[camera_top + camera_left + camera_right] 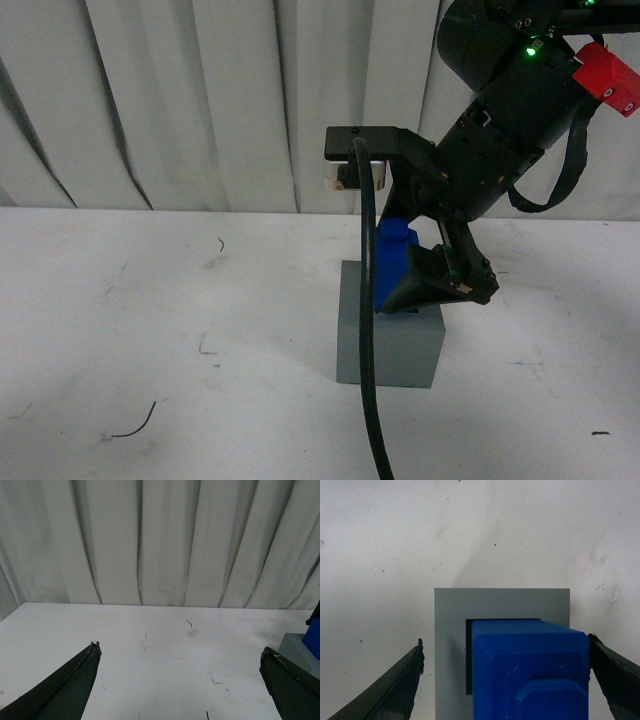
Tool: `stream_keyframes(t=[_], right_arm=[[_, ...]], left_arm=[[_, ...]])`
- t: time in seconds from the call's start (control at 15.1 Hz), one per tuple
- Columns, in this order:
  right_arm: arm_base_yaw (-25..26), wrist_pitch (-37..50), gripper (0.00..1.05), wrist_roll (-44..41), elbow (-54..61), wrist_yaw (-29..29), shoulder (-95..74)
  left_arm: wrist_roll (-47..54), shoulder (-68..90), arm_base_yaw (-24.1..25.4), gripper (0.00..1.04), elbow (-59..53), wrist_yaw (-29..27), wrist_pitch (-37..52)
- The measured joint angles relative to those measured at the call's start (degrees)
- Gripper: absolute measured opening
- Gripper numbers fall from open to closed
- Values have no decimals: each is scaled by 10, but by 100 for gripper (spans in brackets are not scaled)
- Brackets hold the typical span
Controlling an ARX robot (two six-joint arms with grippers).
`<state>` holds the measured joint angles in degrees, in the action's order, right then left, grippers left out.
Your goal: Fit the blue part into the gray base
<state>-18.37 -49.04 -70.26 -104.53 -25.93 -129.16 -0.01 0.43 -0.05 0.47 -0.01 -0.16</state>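
1. Gray base (390,345): matte cube standing on the white worktop (150,330), about midway between the far and near edges and a little toward the right edge. There is a square recess (468,655) in its top face.

2. Blue part (530,670): bright blue block with a small raised knob on its upper end. Its lower end sits in the recess of the gray base, and it leans slightly in the front view. How deep it is seated cannot be told.

3. Right gripper (505,641): reaches down over the gray base from the upper right with its jaws spread. One finger (615,675) lies against or just beside one side of the blue part. The other finger (395,690) stands well apart from it, with bare worktop and gray rim between, so it is not pinching the block.

4. Left gripper (178,650): jaws spread wide with nothing between them, over the worktop to the left of the gray base.

5. Black cable (368,400): hangs from the right arm and crosses in front of the gray base.

6. Red piece (608,80): fixed on the right arm, at the upper right.

7. White curtain (200,100): pleated, behind the far edge of the worktop
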Motion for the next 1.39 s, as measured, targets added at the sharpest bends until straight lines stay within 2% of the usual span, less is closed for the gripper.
stream_keyframes(t=[0.2,0.4,0.53,0.66,0.86,1.13,1.26,1.39], right_arm=[[0,27,98,26,25,-23,33],[13,114,98,58,75,-48,101],[37,233,98,112,155,-90,164],[54,406,98,203,266,-92,251],[78,656,98,351,434,13,356],[178,906,98,509,606,159,407],[226,963,98,559,653,188,413],[253,961,98,621,677,192,417]], left_arm=[[0,0,0,98,0,0,0],[0,0,0,98,0,0,0],[0,0,0,98,0,0,0],[0,0,0,98,0,0,0],[0,0,0,98,0,0,0],[0,0,0,98,0,0,0],[0,0,0,98,0,0,0],[0,0,0,98,0,0,0]])
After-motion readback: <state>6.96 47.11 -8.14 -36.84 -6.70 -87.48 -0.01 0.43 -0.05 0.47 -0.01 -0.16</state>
